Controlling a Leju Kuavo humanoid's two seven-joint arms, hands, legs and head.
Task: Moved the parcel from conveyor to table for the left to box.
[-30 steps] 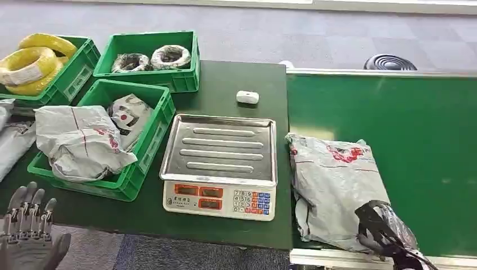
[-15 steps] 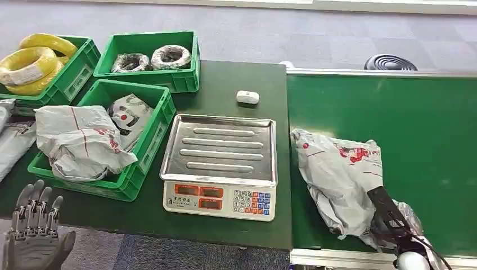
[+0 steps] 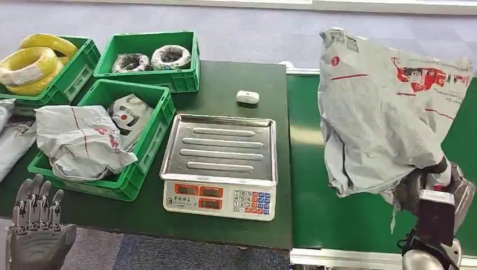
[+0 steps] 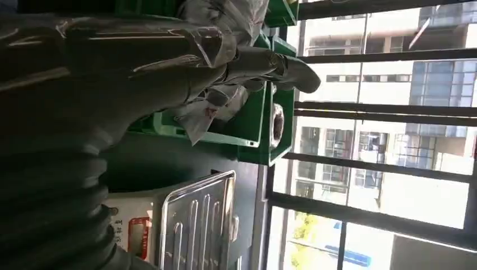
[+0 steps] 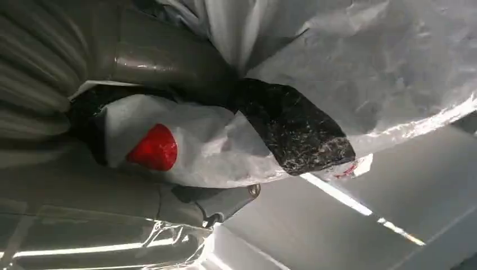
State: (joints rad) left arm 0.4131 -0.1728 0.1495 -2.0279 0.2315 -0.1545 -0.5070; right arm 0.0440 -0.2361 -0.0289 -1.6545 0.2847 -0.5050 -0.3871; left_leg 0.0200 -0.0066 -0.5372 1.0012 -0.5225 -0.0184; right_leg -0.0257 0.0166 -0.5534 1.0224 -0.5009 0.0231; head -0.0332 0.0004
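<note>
Right hand (image 3: 436,188) gripping the grey parcel (image 3: 382,107) by its lower edge, parcel hanging lifted above the green conveyor (image 3: 349,214), beside the scale (image 3: 220,166), left hand (image 3: 36,228) hovering low, fingers spread, holding nothing

Dark green bench (image 3: 225,79) w/ three green crates along its left side: far-left corner crate (image 3: 76,70) holds yellow coils, the far-edge crate (image 3: 169,79) beside it holds two dark wire coils, and the front-left crate (image 3: 143,143) holds grey bagged parcels (one bulging over its rim). More grey bags (image 3: 11,140) lie at the bench's left edge. Scale (image 3: 220,166) w/ steel tray sits near the front edge, right of the front-left crate. Small white device (image 3: 247,97) lies behind it, twd the far edge. Green conveyor (image 3: 306,140) abuts the bench's right edge.
</note>
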